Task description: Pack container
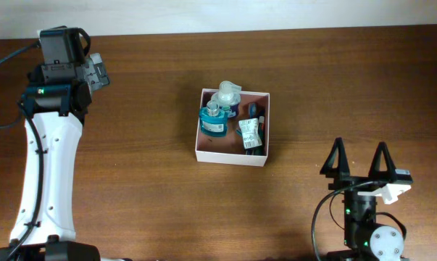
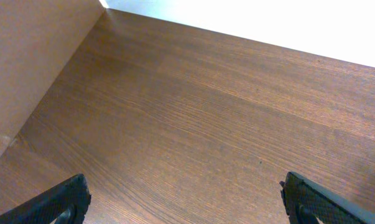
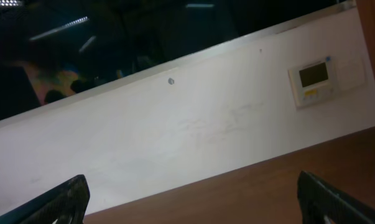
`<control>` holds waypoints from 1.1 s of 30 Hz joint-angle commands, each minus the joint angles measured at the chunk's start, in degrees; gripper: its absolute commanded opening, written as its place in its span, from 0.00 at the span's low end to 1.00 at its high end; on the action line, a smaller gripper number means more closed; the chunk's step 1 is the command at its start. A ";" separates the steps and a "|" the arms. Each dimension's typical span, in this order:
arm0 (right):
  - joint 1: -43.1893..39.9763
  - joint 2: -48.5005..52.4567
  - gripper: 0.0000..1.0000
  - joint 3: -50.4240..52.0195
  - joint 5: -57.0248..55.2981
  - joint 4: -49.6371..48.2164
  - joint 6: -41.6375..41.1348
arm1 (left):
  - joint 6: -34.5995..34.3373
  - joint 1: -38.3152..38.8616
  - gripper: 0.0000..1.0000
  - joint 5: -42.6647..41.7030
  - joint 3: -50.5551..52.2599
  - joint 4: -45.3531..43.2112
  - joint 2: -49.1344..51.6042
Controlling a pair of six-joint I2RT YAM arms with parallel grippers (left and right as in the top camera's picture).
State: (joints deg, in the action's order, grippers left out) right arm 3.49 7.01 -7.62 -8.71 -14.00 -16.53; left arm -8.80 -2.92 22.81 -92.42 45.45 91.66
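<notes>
The brown table point(image 1: 131, 188) filled the overhead view. The left arm point(image 1: 48, 167) ran up its 9 o'clock side, and the left gripper point(image 1: 99, 71) at 10 o'clock had its jaws wide apart over bare wood, holding nothing. The container point(image 1: 230, 159) sat near the centre, well apart from both arms. At 4 o'clock from it the right gripper point(image 1: 359, 161) stood with its jaws spread and empty. Inside the container a teal bottle point(image 1: 214, 120) stood at 10 o'clock, touching a clear bottle point(image 1: 227, 94) at 12, with a sachet point(image 1: 248, 133) at 3. No loose item showed outside it, so packing looked finished or nearly so. The next move probably called only for parking the arms
</notes>
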 commanded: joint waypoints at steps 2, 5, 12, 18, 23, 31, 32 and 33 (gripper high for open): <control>0.26 -3.13 0.99 1.92 0.57 -0.42 -0.39 | 0.13 -0.13 0.99 0.57 0.02 -0.15 -0.07; 0.26 -4.15 0.98 2.51 0.57 -0.42 -0.39 | 0.13 -0.13 0.99 0.57 0.02 -0.15 -0.07; 0.26 -6.67 0.98 4.33 0.57 -1.73 -0.39 | 0.13 -0.13 0.99 0.57 0.02 -0.15 -0.07; 0.26 -6.82 0.98 5.22 0.70 -2.03 -0.22 | 0.13 -0.13 0.99 0.57 0.02 -0.15 -0.07; 0.26 -6.82 0.99 7.30 2.93 -1.31 -0.13 | 0.13 -0.13 0.99 0.57 0.02 -0.15 -0.07; 0.26 -6.82 0.98 7.30 5.75 7.28 12.28 | 0.13 -0.13 0.99 0.57 0.02 -0.15 -0.07; 0.26 -6.82 0.98 7.30 6.14 9.49 12.26 | 0.13 -0.13 0.99 0.57 0.02 -0.15 -0.07; 0.26 -6.82 0.98 7.30 6.64 11.10 12.28 | 0.13 -0.13 0.99 0.57 0.02 -0.15 -0.07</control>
State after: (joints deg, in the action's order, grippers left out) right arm 3.49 0.84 -0.58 -4.21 -6.09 -7.73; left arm -8.80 -2.92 22.81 -92.42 45.47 91.66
